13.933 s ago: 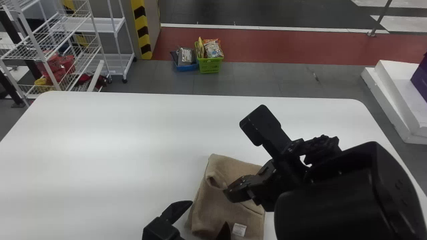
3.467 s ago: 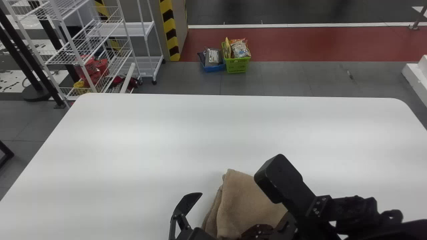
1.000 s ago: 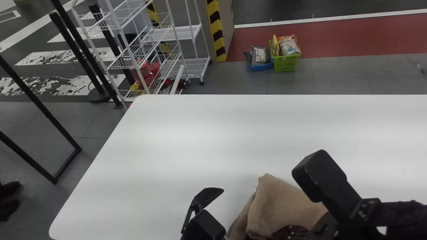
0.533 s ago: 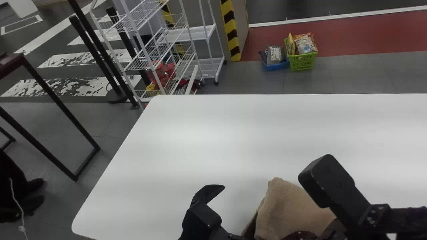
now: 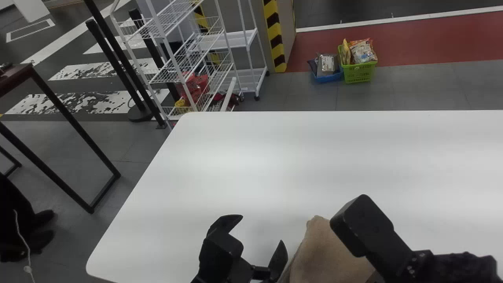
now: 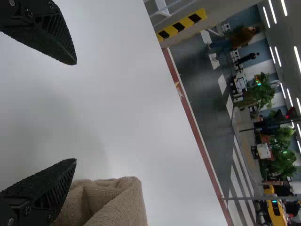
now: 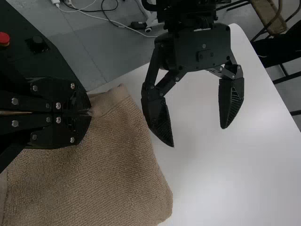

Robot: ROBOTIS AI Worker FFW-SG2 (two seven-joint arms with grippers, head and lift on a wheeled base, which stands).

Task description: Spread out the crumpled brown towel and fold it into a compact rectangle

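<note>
Nearest the robot, the brown terry-cloth towel [image 5: 330,255] is being held at least partly up off the white round-cornered tabletop [image 5: 235,177], at the bottom edge of the head view. It is sitting between the two grippers, one blunt corner pointing away from the robot. In the left wrist view its rolled-over fold is showing; in the right wrist view it is spreading out fairly flat, a hemmed band running along one edge.

The right gripper [image 5: 363,224], black with flat fingers, is coming in over the towel's right side. Its fingers [image 7: 80,129] are pressing together, pinching the towel at the hemmed edge. The left gripper [image 5: 259,231], same black type, is hanging over the table just left of the towel. Its fingers are standing wide apart, gripping nothing; the one nearer the towel is sitting right beside it, can't tell if touching.

Past the table, left side: a dark brown table [image 5: 15,76] with black metal legs is standing on the grey floor, well apart from the white one. Black poles [image 5: 115,67] are leaning across the view between it and a white wire shelf rack [image 5: 228,51], which is holding red items low down. Just right of the rack, a yellow-and-black striped pillar [image 5: 276,43] is standing. Further right, a blue basket [image 5: 328,78] and a green plastic basket [image 5: 359,73] are sitting side by side, both holding packages. Behind them a red floor strip [image 5: 424,45] is running across.
</note>
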